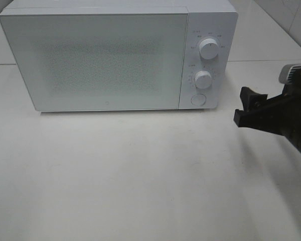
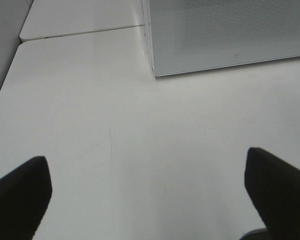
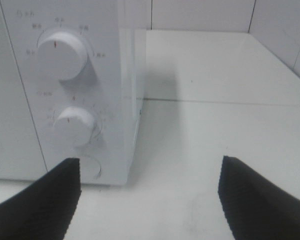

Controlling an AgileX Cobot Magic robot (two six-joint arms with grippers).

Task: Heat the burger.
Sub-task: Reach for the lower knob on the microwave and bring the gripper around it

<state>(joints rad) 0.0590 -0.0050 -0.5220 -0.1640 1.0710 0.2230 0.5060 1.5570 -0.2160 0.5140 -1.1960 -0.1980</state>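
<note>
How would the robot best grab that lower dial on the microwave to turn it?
By its round side wall, coming straight at the front panel. The lower dial is a short cylinder standing out from the flat panel, so the right tool, open and nearest, could likely straddle it with a finger on each side.

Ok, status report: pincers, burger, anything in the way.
Left pincer open, empty, over table. Right pincer open, empty, beside microwave dials. Burger not in view. Door shut, hiding interior.
</note>
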